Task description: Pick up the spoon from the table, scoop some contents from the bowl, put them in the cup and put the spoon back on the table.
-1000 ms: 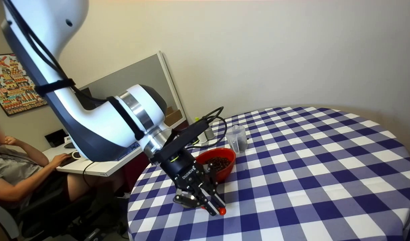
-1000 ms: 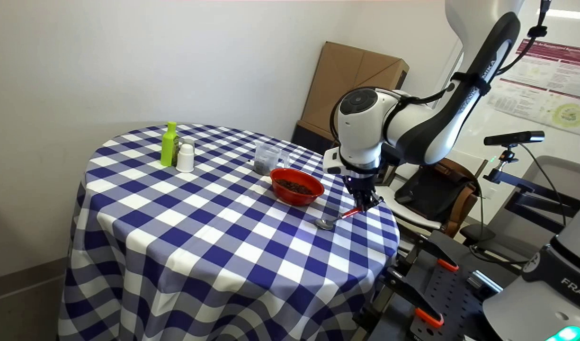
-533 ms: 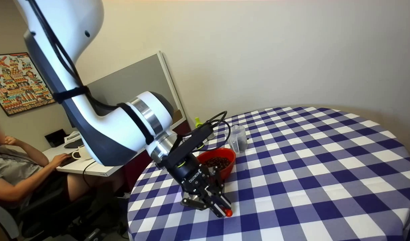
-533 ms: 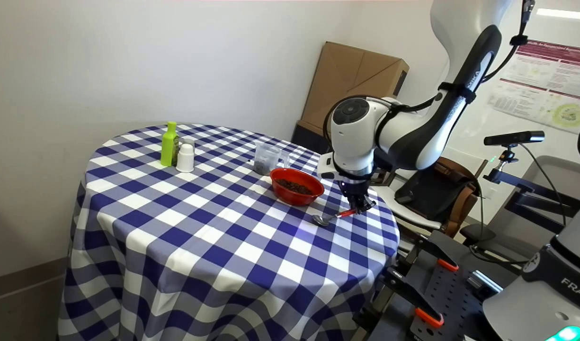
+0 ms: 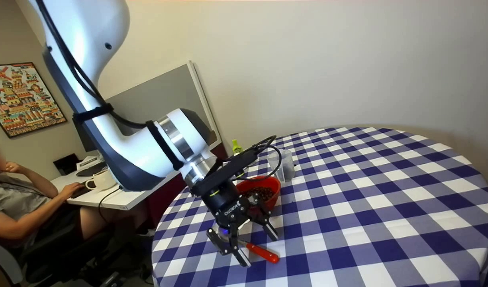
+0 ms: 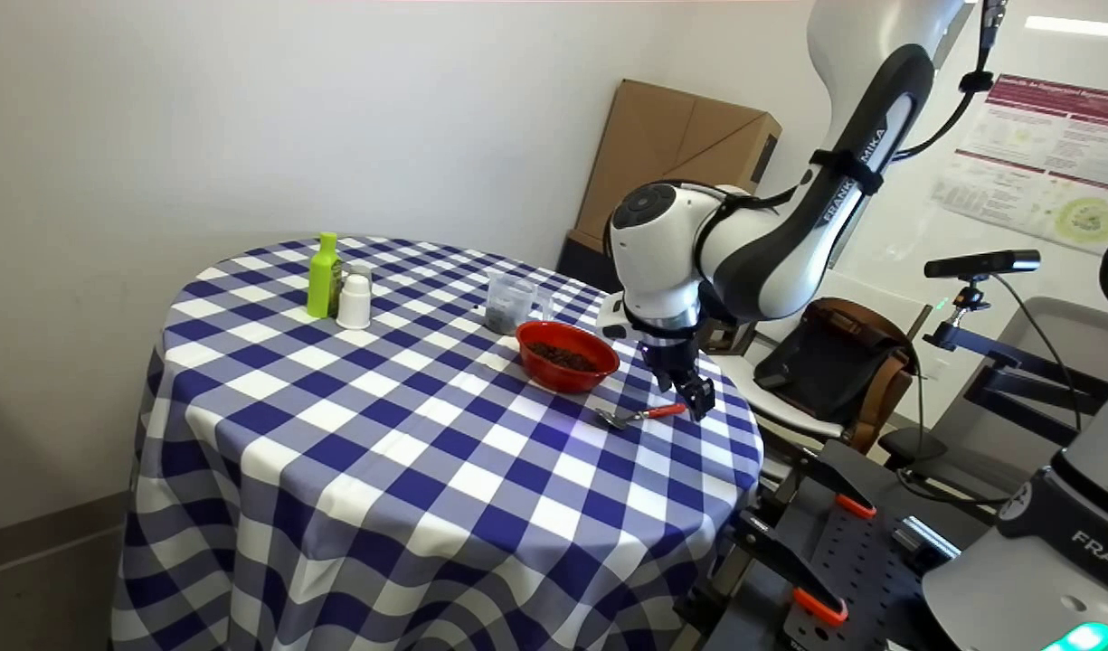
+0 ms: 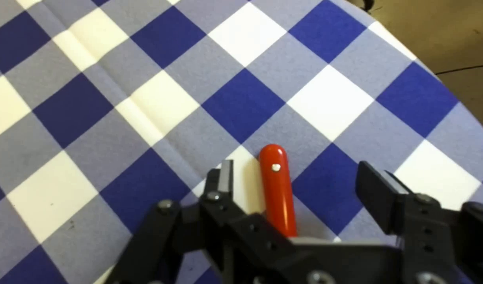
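Note:
The spoon [image 7: 278, 193] lies on the checked table [image 6: 400, 434], its red handle between my gripper's [image 7: 294, 173] spread fingers and touching neither. In the wrist view the handle sits closer to the left finger, while its metal head is hidden there; the head [image 6: 613, 420] shows in an exterior view. Just above the cloth, my gripper [image 5: 259, 250] stands open around the handle. Beside it is the red bowl [image 6: 554, 375] with dark contents [image 6: 563, 355]. Behind the bowl stands the clear cup [image 6: 510, 303], with something dark in its lower part.
A green bottle [image 6: 322, 280] and a white container [image 6: 355, 305] stand farther along the table. A chair with a bag [image 6: 825, 362] is close to the table's edge. Someone sits at a white desk [image 5: 120, 199] beyond the arm.
My gripper has opened and let go of the spoon's handle, which now rests on the cloth. Before that, arm and spoon shifted slightly across the table.

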You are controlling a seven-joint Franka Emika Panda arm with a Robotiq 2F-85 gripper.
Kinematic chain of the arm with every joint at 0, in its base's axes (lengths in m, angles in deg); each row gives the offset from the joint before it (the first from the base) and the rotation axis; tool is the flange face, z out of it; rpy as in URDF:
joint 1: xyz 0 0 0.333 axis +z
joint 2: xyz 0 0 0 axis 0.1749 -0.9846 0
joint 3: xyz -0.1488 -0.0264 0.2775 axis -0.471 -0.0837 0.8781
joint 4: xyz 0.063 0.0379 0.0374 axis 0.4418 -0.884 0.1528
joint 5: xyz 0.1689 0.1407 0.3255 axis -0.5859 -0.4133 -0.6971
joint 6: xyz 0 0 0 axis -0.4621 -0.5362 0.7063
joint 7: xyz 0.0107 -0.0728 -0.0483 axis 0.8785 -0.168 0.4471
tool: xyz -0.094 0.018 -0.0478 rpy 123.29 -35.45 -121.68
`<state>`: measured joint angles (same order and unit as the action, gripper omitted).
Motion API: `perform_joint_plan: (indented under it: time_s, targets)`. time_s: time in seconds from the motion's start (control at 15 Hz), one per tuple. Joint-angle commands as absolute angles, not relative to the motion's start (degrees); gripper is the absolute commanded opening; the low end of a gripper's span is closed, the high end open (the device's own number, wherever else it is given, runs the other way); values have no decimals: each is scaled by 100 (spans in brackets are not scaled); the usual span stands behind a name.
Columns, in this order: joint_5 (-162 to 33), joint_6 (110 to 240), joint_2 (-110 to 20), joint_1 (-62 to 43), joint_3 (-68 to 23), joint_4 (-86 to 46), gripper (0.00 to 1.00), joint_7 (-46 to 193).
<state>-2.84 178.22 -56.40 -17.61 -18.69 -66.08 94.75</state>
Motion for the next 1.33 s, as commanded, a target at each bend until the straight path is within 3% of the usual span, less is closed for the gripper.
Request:
perform_joint_plan:
  time_s: [0.0,0.2,0.27,0.6,0.87,1.27]
  targets:
    - [-1893,16551,-5023,-2656,-789,-6427,100,10431]
    - [-3251,15419,-4658,-2559,-603,-5716,100,10601]
    - [-3609,15093,-4597,-2105,-1012,-5369,100,10561]
    - [-4678,13732,-4848,-1786,-1537,-3364,100,10349]
    - [-5393,13265,-5144,-1791,-1802,-2248,100,9945]
    - [-6423,13421,-5313,-1848,-2016,-1643,100,8818]
